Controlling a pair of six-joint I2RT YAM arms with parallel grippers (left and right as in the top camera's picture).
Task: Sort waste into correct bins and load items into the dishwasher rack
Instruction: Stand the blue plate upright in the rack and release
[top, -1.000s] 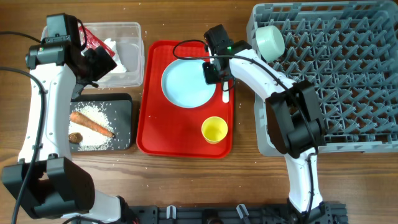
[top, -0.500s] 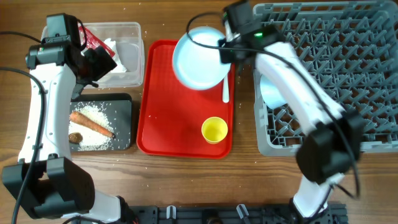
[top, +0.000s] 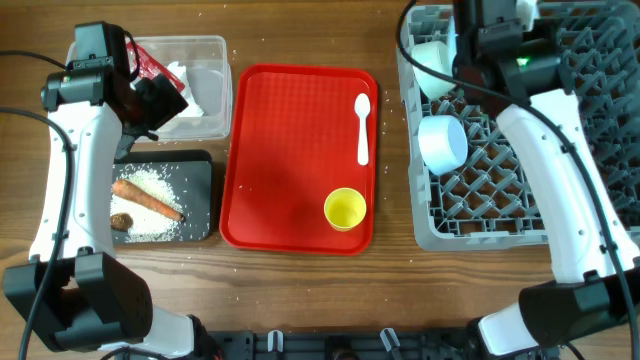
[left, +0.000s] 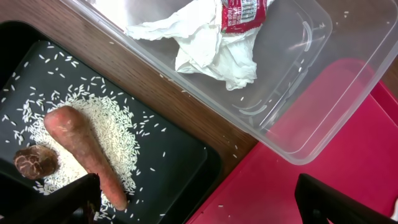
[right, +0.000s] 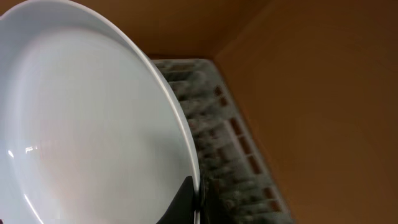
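Observation:
My right gripper (right: 196, 193) is shut on the rim of the pale blue plate (right: 87, 124), held on edge above the grey dishwasher rack (top: 520, 190); the overhead view shows this gripper (top: 490, 25) at the rack's far edge, near the middle. The pale green bowl (top: 432, 62) and pale blue bowl (top: 443, 143) sit in the rack. The yellow cup (top: 345, 209) and white spoon (top: 363, 128) lie on the red tray (top: 290, 150). My left gripper (left: 199, 208) is open and empty over the clear tub (left: 323, 81) and black tray (left: 180, 162). The napkin (left: 205, 43) and red wrapper (left: 244, 12) lie in the tub. The carrot stick (left: 84, 155), rice (left: 118, 124) and brown lump (left: 35, 162) lie in the black tray.
The red tray sits between the two bins on the left and the rack on the right. A few rice grains are scattered on the wooden table (top: 300, 290). The right arm (top: 560, 150) stretches across the rack.
My right gripper has lifted the plate off the red tray and carried it right and back over the rack, turning it on edge. The left arm has not moved.

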